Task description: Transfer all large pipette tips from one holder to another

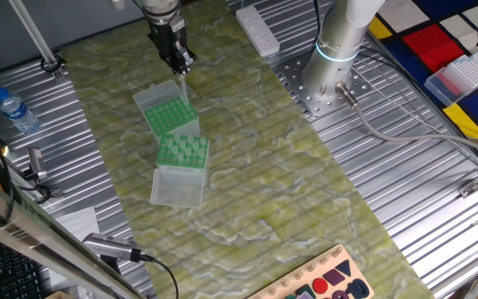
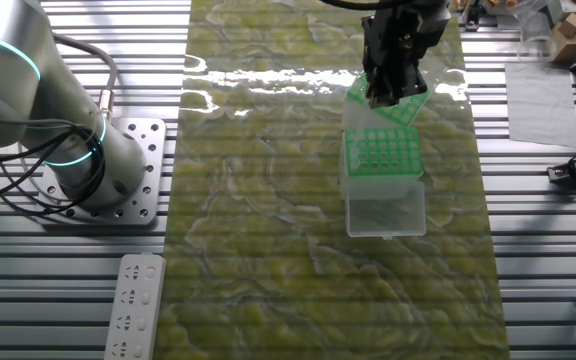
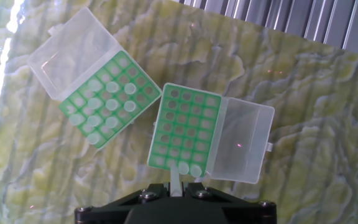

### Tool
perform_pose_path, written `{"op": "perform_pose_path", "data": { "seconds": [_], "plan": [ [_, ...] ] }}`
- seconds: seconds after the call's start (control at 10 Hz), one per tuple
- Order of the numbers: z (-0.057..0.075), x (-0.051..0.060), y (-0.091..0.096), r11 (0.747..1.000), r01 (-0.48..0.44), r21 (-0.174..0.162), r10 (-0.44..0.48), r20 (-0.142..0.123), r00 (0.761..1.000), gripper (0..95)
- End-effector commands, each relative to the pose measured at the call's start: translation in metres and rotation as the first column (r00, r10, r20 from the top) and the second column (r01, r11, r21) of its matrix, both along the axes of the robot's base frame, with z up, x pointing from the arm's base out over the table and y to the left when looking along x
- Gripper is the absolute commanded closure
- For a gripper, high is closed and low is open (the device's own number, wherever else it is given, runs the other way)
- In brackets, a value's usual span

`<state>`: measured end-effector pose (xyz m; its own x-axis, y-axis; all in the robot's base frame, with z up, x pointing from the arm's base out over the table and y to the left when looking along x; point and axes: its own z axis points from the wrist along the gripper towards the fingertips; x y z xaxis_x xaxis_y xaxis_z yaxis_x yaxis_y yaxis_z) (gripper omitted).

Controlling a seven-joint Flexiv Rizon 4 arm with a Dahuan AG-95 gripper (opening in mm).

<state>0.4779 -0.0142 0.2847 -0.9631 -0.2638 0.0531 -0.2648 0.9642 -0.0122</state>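
Two green perforated racks with open clear lids lie side by side on the mat. In the hand view the left rack (image 3: 110, 96) holds several pale mint pipette tips (image 3: 112, 87). The right rack (image 3: 185, 127) is mostly bare holes, with two tips (image 3: 183, 168) in its near row. My gripper (image 3: 176, 188) is shut on one pale tip (image 3: 176, 180), which hangs point-down just above that rack's near edge. In one fixed view the gripper (image 1: 178, 60) hovers over the farther rack (image 1: 171, 116), with the held tip (image 1: 183, 83) below it. The nearer rack (image 1: 182, 151) carries the tips.
Open lids (image 3: 241, 140) (image 3: 73, 53) stick out from both racks. A white power strip (image 1: 258, 31) and the arm base (image 1: 338, 50) stand on the ribbed metal table. A water bottle (image 1: 15, 110) is at the left, and a shape board (image 1: 330, 282) at the mat's near end.
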Motion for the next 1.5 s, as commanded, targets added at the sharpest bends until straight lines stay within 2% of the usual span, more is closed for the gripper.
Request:
{"op": "perform_pose_path", "data": {
  "seconds": [0.1,0.4,0.7,0.8,0.9,1.0,1.3,1.4,1.5],
  "plan": [
    [-0.002,-0.001,0.001,1.0,0.0,-0.001,0.0,0.0,1.0,95.0],
    [-0.008,-0.002,0.003,1.0,-0.001,-0.003,0.001,0.01,1.0,95.0],
    [-0.018,-0.006,0.003,1.0,-0.022,0.002,0.022,0.043,0.999,95.0],
    [-0.019,-0.006,0.003,1.0,-0.027,0.001,0.027,0.043,0.999,76.0],
    [-0.019,-0.005,0.004,1.0,-0.03,0.001,0.03,0.042,0.999,76.0],
    [-0.02,-0.004,0.005,0.999,-0.033,0.002,0.033,0.041,0.999,57.0],
    [-0.023,-0.001,0.008,0.999,-0.032,0.003,0.031,0.04,0.999,57.0],
    [-0.025,0.003,0.013,1.0,-0.017,0.009,0.017,0.039,0.999,76.0],
    [-0.029,0.011,0.021,1.0,-0.012,0.008,0.012,0.034,0.999,76.0]
  ]
}}
